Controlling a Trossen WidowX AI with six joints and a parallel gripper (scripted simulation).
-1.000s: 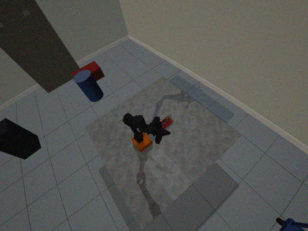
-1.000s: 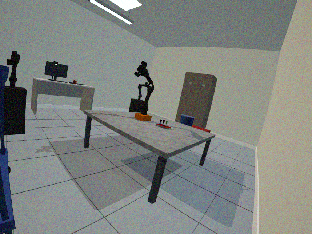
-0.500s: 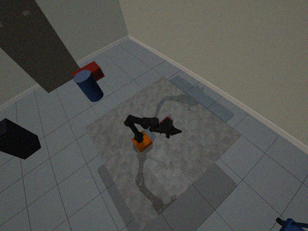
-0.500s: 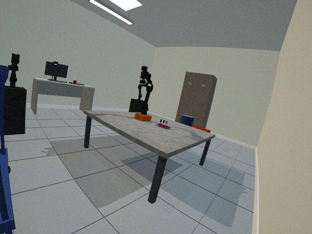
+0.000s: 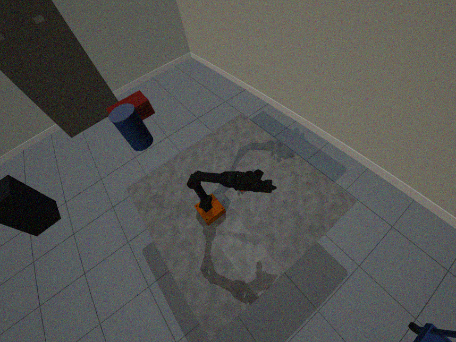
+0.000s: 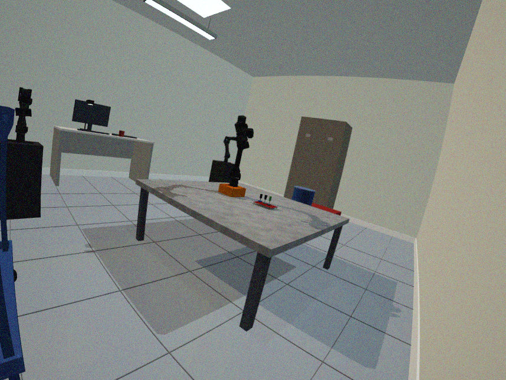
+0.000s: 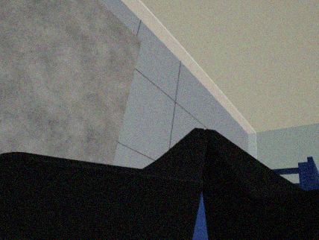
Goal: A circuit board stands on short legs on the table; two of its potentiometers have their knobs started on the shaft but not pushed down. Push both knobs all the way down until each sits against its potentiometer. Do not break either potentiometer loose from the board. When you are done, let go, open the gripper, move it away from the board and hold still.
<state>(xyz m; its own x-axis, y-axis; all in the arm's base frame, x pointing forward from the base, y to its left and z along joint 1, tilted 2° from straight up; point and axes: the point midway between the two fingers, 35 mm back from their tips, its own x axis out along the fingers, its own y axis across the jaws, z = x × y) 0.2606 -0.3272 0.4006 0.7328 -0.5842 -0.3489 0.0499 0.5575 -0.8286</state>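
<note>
The red circuit board (image 6: 265, 205) stands on the grey table (image 5: 294, 220) (image 6: 245, 222) (image 7: 50, 84), to the right of the arm's orange base (image 5: 210, 212) (image 6: 231, 190). Small dark and green knobs (image 6: 265, 197) stick up from it. From above, the board is almost hidden under the arm; only a red sliver (image 5: 241, 191) shows. My gripper (image 5: 273, 188) (image 6: 244, 131) (image 7: 202, 139) is shut with nothing between the fingers. It is held out level, high above the table and past the board. The wrist view shows only the closed fingers, table edge, floor, wall and part of a blue frame.
A blue barrel (image 5: 131, 127) (image 6: 303, 194) and a red box (image 5: 136, 100) (image 6: 327, 209) stand on the floor by a brown cabinet (image 5: 48, 62) (image 6: 318, 157). A black box (image 5: 25, 206) stands on the floor to the left. A desk (image 6: 98, 144) stands at the far wall.
</note>
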